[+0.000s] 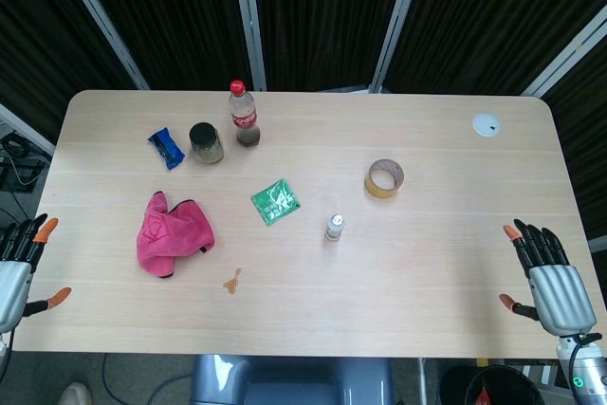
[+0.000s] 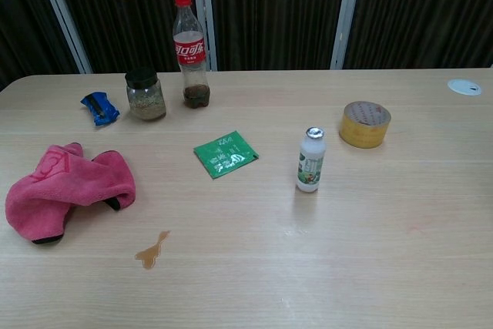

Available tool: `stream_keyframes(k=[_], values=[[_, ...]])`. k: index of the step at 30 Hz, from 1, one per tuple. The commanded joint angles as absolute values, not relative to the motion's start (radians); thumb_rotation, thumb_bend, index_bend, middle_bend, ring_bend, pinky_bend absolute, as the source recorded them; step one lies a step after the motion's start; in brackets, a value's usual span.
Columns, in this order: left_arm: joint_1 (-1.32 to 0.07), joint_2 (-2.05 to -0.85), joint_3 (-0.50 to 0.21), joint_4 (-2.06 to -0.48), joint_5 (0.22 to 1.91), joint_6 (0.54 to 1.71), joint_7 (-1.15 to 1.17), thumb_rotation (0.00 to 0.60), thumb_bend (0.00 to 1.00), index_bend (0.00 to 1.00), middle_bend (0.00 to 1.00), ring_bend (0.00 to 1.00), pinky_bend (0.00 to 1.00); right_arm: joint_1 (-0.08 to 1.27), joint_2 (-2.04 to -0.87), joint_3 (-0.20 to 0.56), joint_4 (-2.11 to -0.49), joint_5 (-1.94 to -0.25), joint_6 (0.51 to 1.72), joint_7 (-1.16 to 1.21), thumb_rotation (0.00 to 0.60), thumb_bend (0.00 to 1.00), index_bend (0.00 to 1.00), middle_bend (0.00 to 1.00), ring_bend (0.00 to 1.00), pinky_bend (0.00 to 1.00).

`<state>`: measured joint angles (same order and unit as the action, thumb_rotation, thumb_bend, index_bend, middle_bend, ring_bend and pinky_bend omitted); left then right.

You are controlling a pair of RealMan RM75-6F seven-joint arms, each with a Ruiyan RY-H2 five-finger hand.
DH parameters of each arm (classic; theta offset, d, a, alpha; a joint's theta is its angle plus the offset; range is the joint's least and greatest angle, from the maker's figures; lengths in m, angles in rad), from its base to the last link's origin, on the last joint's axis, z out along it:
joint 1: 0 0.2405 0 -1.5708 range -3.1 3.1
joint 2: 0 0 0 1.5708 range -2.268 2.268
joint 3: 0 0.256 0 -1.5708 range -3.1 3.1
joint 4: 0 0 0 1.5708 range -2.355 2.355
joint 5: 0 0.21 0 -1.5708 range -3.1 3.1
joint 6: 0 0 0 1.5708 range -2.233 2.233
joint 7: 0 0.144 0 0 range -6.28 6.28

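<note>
Both spread and empty: left hand (image 1: 17,277) off the table's (image 1: 427,263) left front corner nearest the pink cloth (image 1: 171,232), right hand (image 1: 555,282) over its right front corner.

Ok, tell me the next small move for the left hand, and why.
Probably bring the left hand inward over the table edge toward the pink cloth. It hangs open off the table's left edge, holding nothing; the cloth lies nearest, beside a small brown spill.
</note>
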<state>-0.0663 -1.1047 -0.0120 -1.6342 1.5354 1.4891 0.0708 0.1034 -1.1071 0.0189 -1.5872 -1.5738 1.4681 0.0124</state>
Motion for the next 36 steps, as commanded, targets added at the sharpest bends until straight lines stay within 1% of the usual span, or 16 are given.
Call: stream_keyframes(k=[1,9,14,20,27,36], values=[[-0.071,-1.103,-0.013,-1.638,1.526,1.477,0.078,0.6,0.04,0.0,0.0,0.0,0.0,0.104,-1.107,0.019,-1.588,-1.572,1.466,0.012,0.6,0.0,0.0,0.0,0.0,0.0],[-0.104,-1.1,-0.026,-1.673,1.459,1.397,0.138,0.6,0.04,0.0,0.0,0.0,0.0,0.107,-1.103,0.018,-1.592,-1.573,1.456,0.019,0.6,0.0,0.0,0.0,0.0,0.0],[-0.155,-1.12,-0.061,-1.669,1.397,1.33,0.217,0.6,0.04,0.0,0.0,0.0,0.0,0.11,-1.104,0.017,-1.595,-1.575,1.451,0.016,0.6,0.0,0.0,0.0,0.0,0.0],[-0.231,-1.176,-0.11,-1.649,1.285,1.233,0.32,0.6,0.04,0.0,0.0,0.0,0.0,0.115,-1.106,0.018,-1.595,-1.572,1.44,0.021,0.6,0.0,0.0,0.0,0.0,0.0],[-0.335,-1.273,-0.154,-1.594,1.122,1.107,0.46,0.6,0.04,0.0,0.0,0.0,0.0,0.123,-1.108,0.02,-1.592,-1.562,1.421,0.035,0.6,0.0,0.0,0.0,0.0,0.0],[-0.437,-1.393,-0.171,-1.526,0.966,1.034,0.595,0.6,0.04,0.0,0.0,0.0,0.0,0.14,-1.114,0.026,-1.582,-1.542,1.385,0.056,0.6,0.0,0.0,0.0,0.0,0.0]])
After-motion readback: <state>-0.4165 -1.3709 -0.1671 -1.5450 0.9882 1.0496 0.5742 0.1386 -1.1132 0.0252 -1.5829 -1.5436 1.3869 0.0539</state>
